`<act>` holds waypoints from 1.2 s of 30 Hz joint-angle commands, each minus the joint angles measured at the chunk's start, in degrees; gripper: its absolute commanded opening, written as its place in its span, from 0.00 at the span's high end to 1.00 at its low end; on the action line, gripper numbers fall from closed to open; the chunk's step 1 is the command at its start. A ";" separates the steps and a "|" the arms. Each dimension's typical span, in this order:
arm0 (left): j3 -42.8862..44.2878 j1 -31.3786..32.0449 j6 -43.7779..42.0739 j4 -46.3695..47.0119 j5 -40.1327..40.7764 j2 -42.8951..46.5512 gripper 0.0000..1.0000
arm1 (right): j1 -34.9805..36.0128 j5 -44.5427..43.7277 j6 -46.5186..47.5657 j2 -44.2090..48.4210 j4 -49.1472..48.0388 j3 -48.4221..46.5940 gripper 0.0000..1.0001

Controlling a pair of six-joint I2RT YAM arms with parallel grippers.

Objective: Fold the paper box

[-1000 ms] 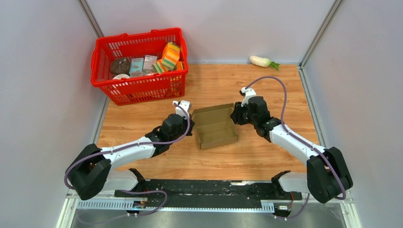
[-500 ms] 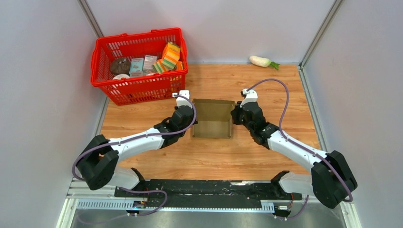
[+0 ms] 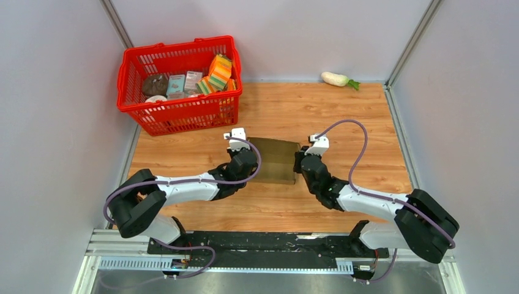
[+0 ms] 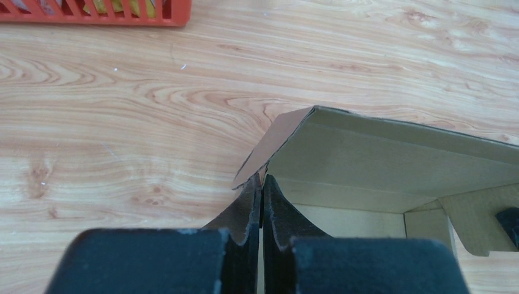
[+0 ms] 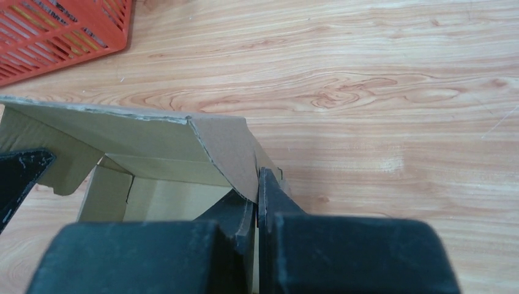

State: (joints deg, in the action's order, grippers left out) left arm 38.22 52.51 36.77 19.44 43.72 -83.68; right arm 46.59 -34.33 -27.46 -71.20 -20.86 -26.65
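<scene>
The paper box (image 3: 275, 160) sits mid-table. The left gripper (image 3: 251, 161) touches its left side, the right gripper (image 3: 297, 162) its right.

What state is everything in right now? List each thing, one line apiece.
Paper box: lid tilted down over its base, not fully shut, pinched at both side flaps.
Left fingers: shut on the paper box's lid flap.
Right fingers: shut on the opposite lid flap.
Red basket: upright, holding groceries.
White radish: lying on its side, apart from the rest.
</scene>
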 commanded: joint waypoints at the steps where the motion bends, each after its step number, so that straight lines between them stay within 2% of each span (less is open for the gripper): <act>1: -3.58 1.63 0.84 1.82 6.98 2.02 1.00 | 1.66 -10.50 -4.61 0.27 -6.03 2.83 1.00; 13: -9.82 3.91 0.93 7.98 7.87 2.47 1.00 | 9.30 -20.25 -10.06 -4.38 -7.44 6.79 0.96; 19: -11.59 5.41 0.23 11.05 9.27 0.71 1.00 | 12.03 -22.63 -14.45 -2.55 -1.39 8.02 0.87; 21: -11.59 6.11 -0.30 11.49 10.41 -0.08 1.00 | 12.82 -22.98 -17.60 -0.71 4.14 8.11 0.83; 23: -11.67 6.46 -0.47 11.85 11.20 -0.52 1.00 | 13.88 -22.98 -20.86 4.38 14.29 7.06 0.74; 25: -11.85 6.81 -1.00 12.20 11.47 -0.52 1.00 | 14.93 -21.75 -25.34 11.21 23.54 5.40 0.56; 26: -11.94 7.08 -1.61 12.29 11.91 -0.43 1.00 | 15.02 -20.79 -27.45 13.87 32.90 4.86 0.51; 27: -11.94 7.17 -1.88 12.37 12.08 -0.17 1.00 | 15.02 -18.08 -29.90 16.68 37.25 4.51 0.43; 29: -11.94 7.52 -2.49 12.37 12.79 0.01 1.00 | 15.02 -14.30 -30.45 25.82 46.91 3.46 0.38; 31: -12.29 7.95 -2.93 12.37 13.23 0.62 1.00 | 14.94 -9.11 -29.41 33.97 50.73 3.19 0.27; 32: -12.29 8.13 -3.20 12.37 13.40 0.88 1.00 | 14.85 -7.35 -29.92 36.28 55.62 1.36 0.23; 35: -12.55 8.83 -3.55 12.37 14.19 1.15 1.00 | 11.70 2.13 -27.39 40.79 57.60 -2.16 0.07; 36: -12.73 8.92 -3.55 12.37 14.46 1.15 1.00 | 9.68 10.51 -26.68 40.09 57.60 -5.48 0.00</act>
State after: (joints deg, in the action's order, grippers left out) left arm 26.48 60.66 35.00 32.42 55.05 -83.33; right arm 60.40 -40.64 -54.46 -32.49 26.98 -24.27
